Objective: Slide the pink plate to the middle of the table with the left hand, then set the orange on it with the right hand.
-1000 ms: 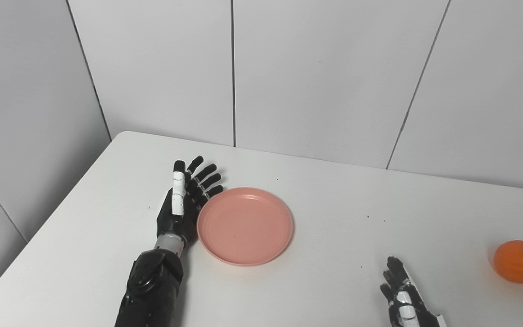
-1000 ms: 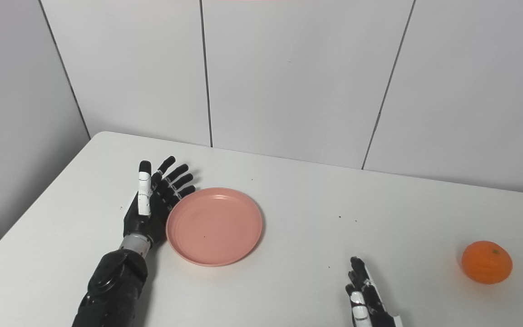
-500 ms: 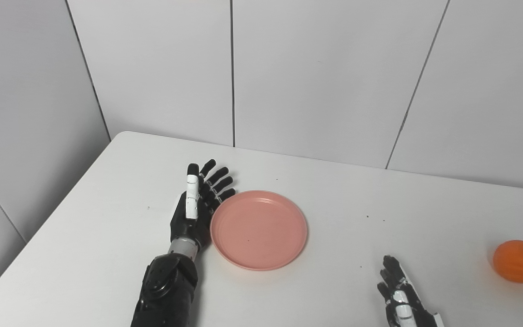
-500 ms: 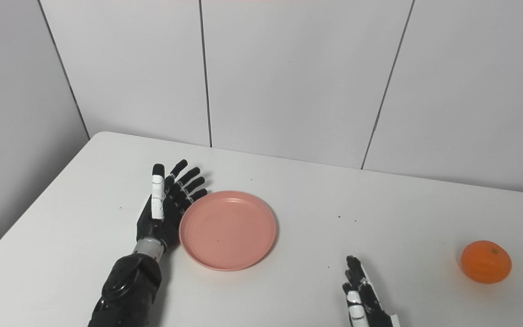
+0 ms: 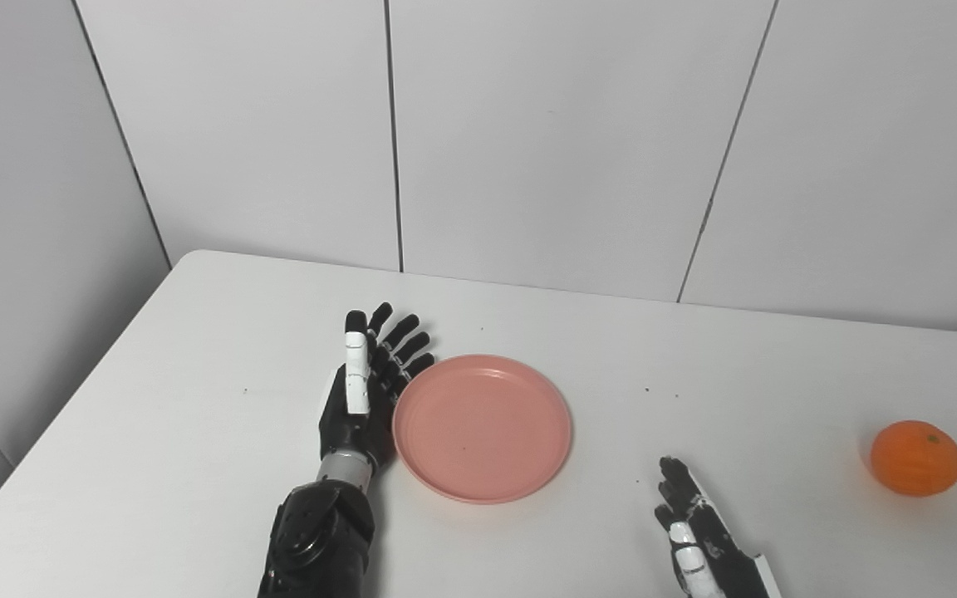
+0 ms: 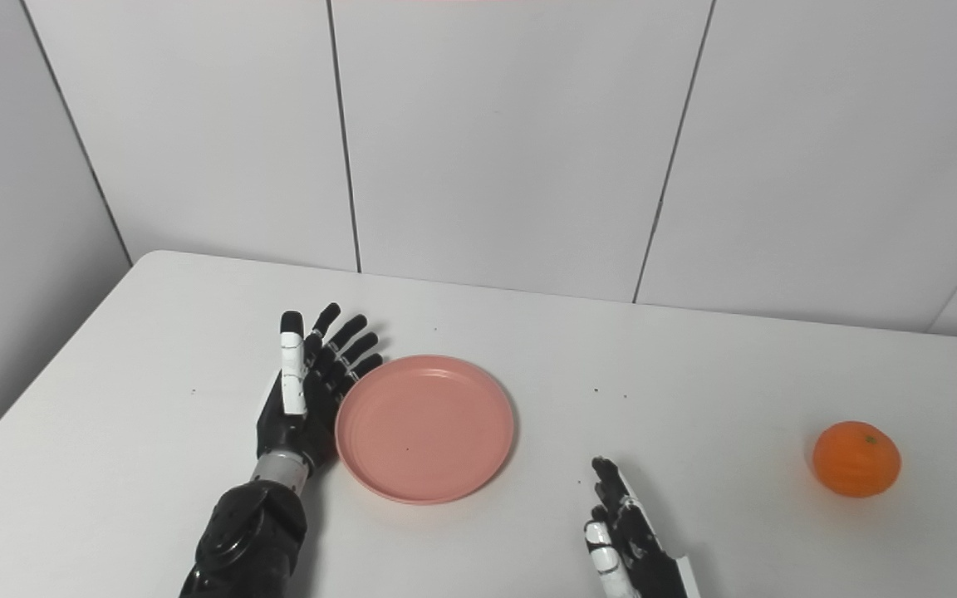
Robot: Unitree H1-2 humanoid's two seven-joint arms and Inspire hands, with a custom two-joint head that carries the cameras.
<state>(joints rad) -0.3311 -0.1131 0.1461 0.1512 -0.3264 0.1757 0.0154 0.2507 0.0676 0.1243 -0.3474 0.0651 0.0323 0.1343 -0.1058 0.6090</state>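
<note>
We look down on a white table [image 5: 196,374] set against pale wall panels [image 5: 561,141]; two black robot arms come in from the bottom edge. Our left hand [image 5: 360,397] stands on its edge, fingers [image 5: 402,349] straight and a little spread, palm pressed against the left rim of the plate [image 5: 483,428]; it grips nothing. The plate is pink, round, shallow and bare, lying flat a little left of the table's middle. Our right hand [image 5: 699,531] lies low near the front edge, right of the plate and apart from it, fingers extended and pointing away from us, holding nothing; its lower part is cut off by the frame. The orange [image 5: 916,458] sits alone far to the right, well apart from both the plate and the right hand, near the table's right side. A few dark specks [image 5: 647,389] dot the table between plate and orange.
</note>
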